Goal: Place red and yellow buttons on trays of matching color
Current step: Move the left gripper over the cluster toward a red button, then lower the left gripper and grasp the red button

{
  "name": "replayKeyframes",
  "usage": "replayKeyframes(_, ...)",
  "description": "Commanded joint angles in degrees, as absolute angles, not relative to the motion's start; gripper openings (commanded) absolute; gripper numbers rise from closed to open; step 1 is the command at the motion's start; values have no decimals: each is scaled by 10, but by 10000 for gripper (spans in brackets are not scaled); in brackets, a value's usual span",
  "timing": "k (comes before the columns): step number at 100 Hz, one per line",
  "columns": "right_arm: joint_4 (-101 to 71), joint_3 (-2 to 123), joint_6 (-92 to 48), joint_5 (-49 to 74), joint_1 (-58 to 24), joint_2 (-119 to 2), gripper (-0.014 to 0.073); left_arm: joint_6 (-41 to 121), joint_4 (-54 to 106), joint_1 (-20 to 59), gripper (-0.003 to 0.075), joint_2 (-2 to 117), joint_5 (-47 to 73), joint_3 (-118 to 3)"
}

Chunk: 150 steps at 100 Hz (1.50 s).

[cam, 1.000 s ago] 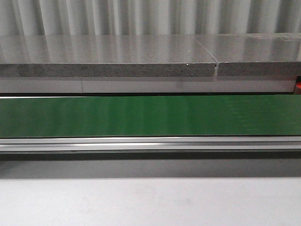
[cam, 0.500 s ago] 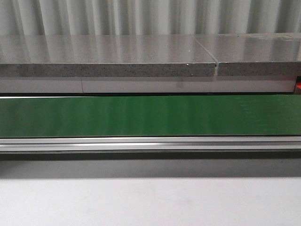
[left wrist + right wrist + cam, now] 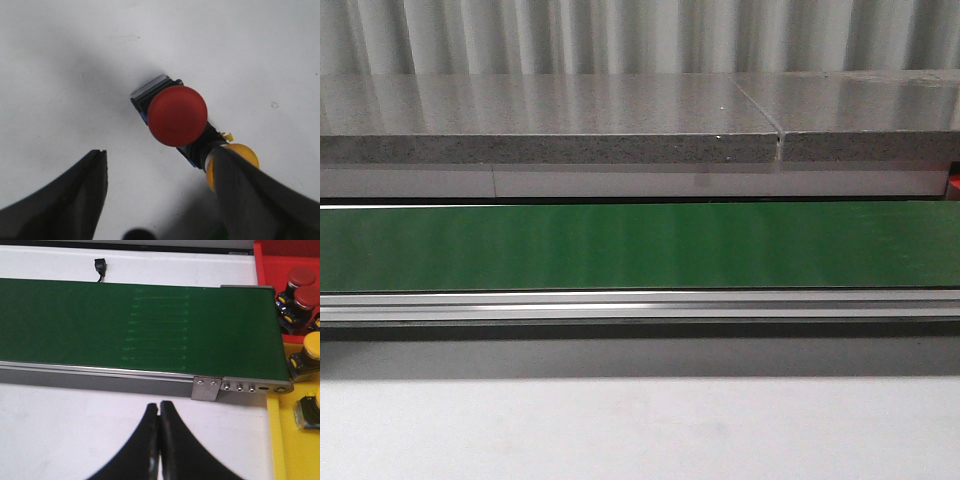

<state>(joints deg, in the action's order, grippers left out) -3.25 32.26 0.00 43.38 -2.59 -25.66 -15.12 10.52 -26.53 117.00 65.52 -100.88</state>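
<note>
The left gripper (image 3: 157,185) hangs with its jaws spread wide above a red button (image 3: 177,115) lying on the white table (image 3: 60,75), a yellow button (image 3: 233,161) touching it and partly hidden behind one finger. The right gripper (image 3: 159,440) is pinched together on nothing, near the green conveyor belt (image 3: 125,325), past whose end sit a red tray (image 3: 270,262) and a yellow tray (image 3: 280,440) already holding buttons. The red button looks rigid and light, its domed cap probably slippery, so the squarer dark body beneath seems the surer hold.
</note>
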Motion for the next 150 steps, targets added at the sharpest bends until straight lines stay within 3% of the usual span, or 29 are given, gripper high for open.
replayKeyframes(1, -30, 336, -4, 396, -27, -260, -49, -157, 125, -266, 447, 1143, 640, -1028)
replayKeyframes(97, -30, 336, -4, 396, -27, -260, -49, -157, 182, -266, 445, 1194, 581, -1028)
replayKeyframes(150, -30, 336, -4, 396, -27, -260, -49, -156, 181, -266, 197, 1195, 577, -1028)
